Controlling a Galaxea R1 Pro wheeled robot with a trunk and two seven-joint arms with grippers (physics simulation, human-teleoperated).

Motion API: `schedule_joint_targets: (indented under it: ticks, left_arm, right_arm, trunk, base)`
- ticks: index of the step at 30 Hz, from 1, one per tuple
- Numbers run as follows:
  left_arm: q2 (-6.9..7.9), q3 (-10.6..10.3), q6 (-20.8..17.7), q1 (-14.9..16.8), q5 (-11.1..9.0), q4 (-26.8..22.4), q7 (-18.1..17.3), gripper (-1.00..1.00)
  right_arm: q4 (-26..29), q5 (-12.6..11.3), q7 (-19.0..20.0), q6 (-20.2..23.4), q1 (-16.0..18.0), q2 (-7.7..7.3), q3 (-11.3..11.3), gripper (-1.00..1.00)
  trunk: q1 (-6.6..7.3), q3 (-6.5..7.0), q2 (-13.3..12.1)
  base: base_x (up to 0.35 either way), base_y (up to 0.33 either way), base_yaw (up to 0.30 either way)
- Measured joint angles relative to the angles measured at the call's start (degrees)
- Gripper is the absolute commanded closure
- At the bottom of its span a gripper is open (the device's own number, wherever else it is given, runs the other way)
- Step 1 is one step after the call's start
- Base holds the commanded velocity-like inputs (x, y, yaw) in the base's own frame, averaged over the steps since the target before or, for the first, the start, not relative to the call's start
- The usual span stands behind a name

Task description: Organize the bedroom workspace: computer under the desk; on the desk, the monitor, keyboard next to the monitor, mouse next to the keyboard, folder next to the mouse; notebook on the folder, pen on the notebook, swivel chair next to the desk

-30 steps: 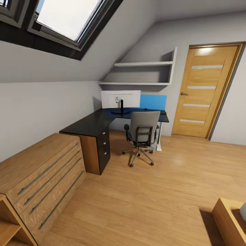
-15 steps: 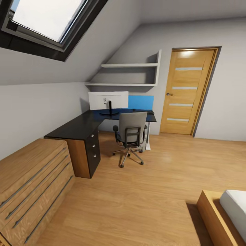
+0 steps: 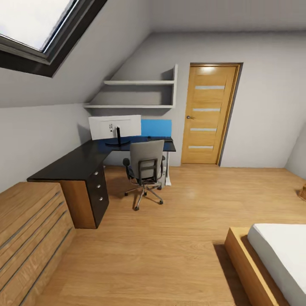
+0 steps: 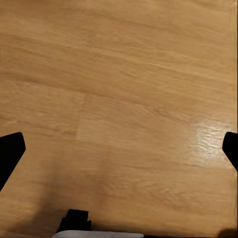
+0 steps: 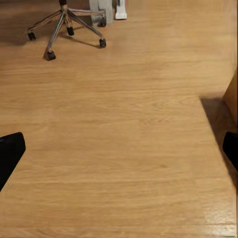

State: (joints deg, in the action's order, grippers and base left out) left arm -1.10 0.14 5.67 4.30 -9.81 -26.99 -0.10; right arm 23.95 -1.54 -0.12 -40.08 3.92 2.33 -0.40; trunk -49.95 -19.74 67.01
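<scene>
Wide bare floor [image 3: 178, 238] lies between the bed's edge [image 3: 238, 259] and the desk [image 3: 76, 163]; the chair [image 3: 145, 163] stands near its front edge. Both grippers [image 4: 119, 148] [image 5: 119, 148] apparently spread, empty.

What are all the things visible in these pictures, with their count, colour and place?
L-shaped glossy black desk: one, black, in the corner under the sloped wall.
Wide flat monitor: one, white back facing us, on the desk.
Grey swivel chair with chrome star base: one, grey, at the desk.
Blue panel: one, blue, behind the desk.
White wall shelves: two, white, above the desk.
Wooden door: one, light brown, far wall.
Light wood dresser: one, near left.
Bed with white mattress: one, near right.
Skylight window: one, dark frame, sloped ceiling.
Left hand: open, black fingertips, over the wooden floor.
Right hand: open, black fingertips, over the floor.
</scene>
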Motion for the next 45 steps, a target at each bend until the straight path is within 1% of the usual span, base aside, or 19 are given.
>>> schedule_joint_targets:
  ticks: [1, 3, 6, 8, 9, 11, 16, 23, 24, 25, 28, 30, 32, 38, 40, 45]
  left_arm:
    - [0.13, -0.01, 2.57, 0.12, -1.23, 0.71, -0.05, -1.00]
    - [0.23, -0.03, 4.60, 0.20, -2.04, 1.76, -0.08, -1.00]
    - [0.21, -0.18, 7.67, 0.29, -2.92, 3.82, -0.16, -1.00]
    - [0.19, -0.24, 9.08, 0.31, -3.13, 4.39, -0.17, -1.00]
    - [0.17, -0.24, 13.64, 0.34, -3.41, 6.63, -0.10, -1.00]
    - [0.14, -0.27, 15.24, 0.36, -3.43, 7.76, -0.07, -1.00]
    - [0.01, -0.28, 16.50, 0.38, -3.36, 8.77, -0.10, -1.00]
    - [-0.03, -0.28, 16.78, 0.36, -3.34, 9.01, -0.12, -1.00]
    - [-0.03, -0.28, 16.80, 0.36, -3.36, 9.02, -0.10, -1.00]
    - [0.02, -0.23, 16.83, 0.38, -3.43, 9.08, -0.02, -1.00]
    - [0.04, -0.21, 16.84, 0.36, -3.45, 9.12, 0.00, -1.00]
    - [0.05, -0.21, 16.84, 0.38, -3.45, 9.13, 0.01, -1.00]
    - [0.05, -0.21, 16.84, 0.38, -3.47, 9.14, 0.09, -1.00]
    - [0.05, -0.08, 16.84, 0.40, -3.49, 9.14, 0.17, -1.00]
    - [0.04, -0.06, 16.87, 0.37, -3.50, 9.14, 0.17, -1.00]
    - [0.01, -0.05, 16.92, 0.37, -3.52, 9.12, 0.17, -1.00]
  right_arm:
    - [-0.49, -0.30, 0.05, -0.06, 0.27, 0.44, 0.15, -1.00]
    - [-1.57, -0.52, 0.02, -0.09, 0.42, 0.81, 0.20, -1.00]
    - [-4.96, -0.80, 0.10, -0.93, 0.66, 1.17, 0.22, -1.00]
    - [-5.71, -0.81, 0.18, -2.69, 0.73, 1.21, 0.26, -1.00]
    - [-6.72, -0.80, 0.28, -7.66, 0.76, 1.24, 0.29, -1.00]
    - [-6.93, -0.84, 0.33, -8.67, 0.77, 1.22, 0.29, -1.00]
    - [-7.07, -0.80, 0.46, -9.40, 0.77, 1.25, 0.31, -1.00]
    - [-7.10, -0.78, 0.21, -9.73, 0.76, 1.17, 0.22, -1.00]
    - [-7.07, -0.84, 0.09, -9.78, 0.77, 1.01, 0.15, -1.00]
    - [-7.05, -0.96, -0.04, -9.94, 0.77, 0.28, 0.03, -1.00]
    - [-7.02, -0.83, -0.07, -10.11, 0.77, 0.02, 0.17, -1.00]
    - [-6.79, -0.89, -0.09, -10.94, 0.77, 0.01, 0.09, -1.00]
    - [-6.96, -1.26, -0.10, -12.84, 0.77, -0.04, -0.07, -1.00]
    - [-7.49, -1.10, 0.28, -14.23, 0.77, 0.29, 0.34, -1.00]
    - [-9.43, -0.85, 0.42, -14.40, 0.77, 0.77, 0.68, -1.00]
    - [-9.92, -0.87, 0.43, -14.41, 0.79, 0.97, 0.75, -1.00]
  trunk:
    - [0.22, 0.18, -0.40]
    - [0.66, 0.54, -1.20]
    - [0.67, 0.54, -1.22]
    - [0.67, 0.54, -1.22]
    - [0.67, 0.54, -1.22]
    - [0.67, 0.54, -1.22]
    - [0.69, 0.54, -1.21]
    - [0.70, 0.54, -1.21]
    - [0.70, 0.54, -1.21]
    - [0.70, 0.54, -1.21]
    - [0.70, 0.54, -1.21]
    - [0.70, 0.54, -1.21]
    - [0.70, 0.54, -1.21]
    - [0.70, 0.54, -1.21]
    - [0.70, 0.54, -1.21]
    - [0.70, 0.48, -1.21]
  base:
    - [0.000, 0.000, -0.266]
    - [0.000, 0.000, -0.252]
    - [0.000, 0.000, -0.129]
    - [0.000, 0.000, -0.147]
    - [0.000, 0.000, -0.234]
    - [0.003, 0.000, -0.260]
    - [0.142, 0.000, -0.282]
    - [0.289, 0.000, -0.295]
    - [0.305, 0.000, -0.297]
    - [0.304, 0.000, -0.298]
    - [0.304, 0.000, -0.298]
    - [0.313, 0.000, -0.298]
    - [0.319, 0.000, -0.298]
    - [0.323, 0.000, -0.298]
    - [0.327, 0.000, -0.248]
    - [0.328, 0.000, -0.109]
